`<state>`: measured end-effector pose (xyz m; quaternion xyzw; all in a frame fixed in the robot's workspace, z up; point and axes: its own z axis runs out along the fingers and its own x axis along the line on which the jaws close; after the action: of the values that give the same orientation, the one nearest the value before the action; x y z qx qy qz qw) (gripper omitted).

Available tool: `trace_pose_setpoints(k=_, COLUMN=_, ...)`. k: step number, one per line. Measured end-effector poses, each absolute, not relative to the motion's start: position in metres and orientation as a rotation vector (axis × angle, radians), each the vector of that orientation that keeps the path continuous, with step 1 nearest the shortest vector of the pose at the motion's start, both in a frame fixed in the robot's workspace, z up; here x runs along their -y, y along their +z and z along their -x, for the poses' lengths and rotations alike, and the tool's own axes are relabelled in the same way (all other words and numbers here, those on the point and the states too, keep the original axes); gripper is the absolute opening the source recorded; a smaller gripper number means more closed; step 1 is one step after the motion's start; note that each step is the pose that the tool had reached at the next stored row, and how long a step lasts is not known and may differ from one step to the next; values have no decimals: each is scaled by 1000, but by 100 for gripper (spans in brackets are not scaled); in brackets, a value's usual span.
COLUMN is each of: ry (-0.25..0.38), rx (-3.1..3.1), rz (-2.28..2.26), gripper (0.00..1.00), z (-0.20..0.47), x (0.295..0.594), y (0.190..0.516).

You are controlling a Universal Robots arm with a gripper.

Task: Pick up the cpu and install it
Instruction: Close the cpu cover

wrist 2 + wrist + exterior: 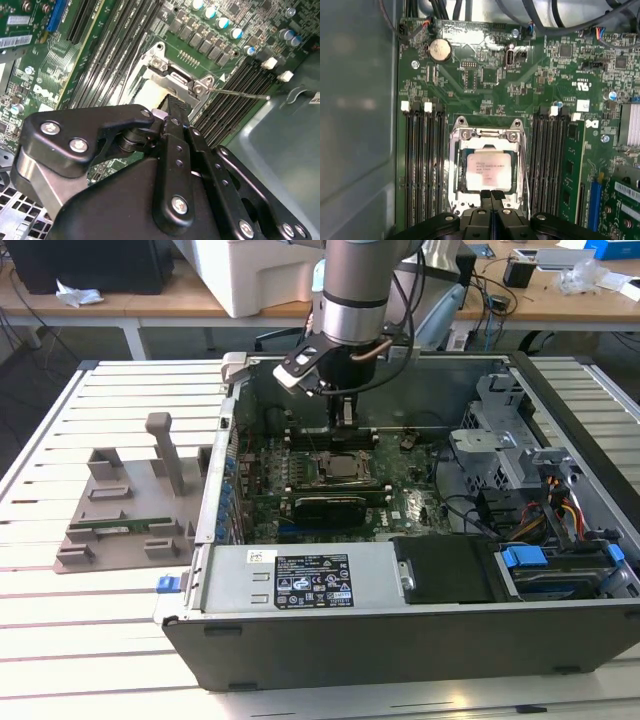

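The cpu (489, 170), a flat square chip with a pale silver top, lies in the motherboard socket with the metal socket frame (487, 134) around it. It also shows in the exterior view as the cpu (345, 469), in the middle of the board inside the open computer case (400, 640). My gripper (345, 416) hangs a little above the board, at the socket's edge, and holds nothing. Its black fingers (487, 196) are pressed together over the chip's rim. In the second wrist view my gripper (172, 107) covers most of the cpu (145, 94).
Memory slots (422, 165) run along both sides of the socket. A black card (335, 506) lies just in front of it. The power supply (300, 578) and drive cage (500, 440) crowd the case. A grey fixture (130, 500) holding a green memory stick (120, 527) sits outside, at the exterior view's left.
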<state>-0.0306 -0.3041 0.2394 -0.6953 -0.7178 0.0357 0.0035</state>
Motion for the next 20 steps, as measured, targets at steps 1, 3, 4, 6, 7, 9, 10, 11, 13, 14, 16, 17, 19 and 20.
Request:
trace_pose_setpoints(k=1, ry=112, rx=2250, rz=2180, gripper=11, z=35, x=304, y=238)
trace_pose_setpoints(k=3, ry=112, rx=2250, rz=2180, gripper=11, z=38, x=304, y=237)
trace_pose_setpoints(k=4, ry=112, rx=2250, rz=2180, gripper=11, z=39, x=304, y=235)
trace_pose_setpoints(k=6, ry=112, rx=2250, rz=2180, gripper=11, z=41, x=304, y=231)
trace_pose_setpoints(k=7, ry=112, rx=2250, rz=2180, gripper=11, z=41, x=304, y=229)
trace_pose_setpoints(k=9, ry=112, rx=2250, rz=2179, gripper=11, z=41, x=304, y=223)
trace_pose_setpoints(k=10, ry=112, rx=2250, rz=2180, gripper=11, z=41, x=304, y=220)
trace_pose_setpoints(k=11, ry=112, rx=2250, rz=2180, gripper=11, z=42, x=304, y=218)
trace_pose_setpoints(k=13, ry=112, rx=2250, rz=2180, gripper=11, z=42, x=304, y=216)
trace_pose_setpoints(k=14, ry=112, rx=2250, rz=2180, gripper=11, z=43, x=304, y=215)
trace_pose_setpoints(k=16, ry=112, rx=2250, rz=2180, gripper=11, z=46, x=304, y=211)
trace_pose_setpoints(k=17, ry=112, rx=2250, rz=2180, gripper=11, z=47, x=304, y=210)
trace_pose_setpoints(k=19, ry=112, rx=2250, rz=2180, gripper=11, z=48, x=304, y=207)
trace_pose_setpoints(k=20, ry=112, rx=2250, rz=2179, gripper=11, z=49, x=304, y=207)
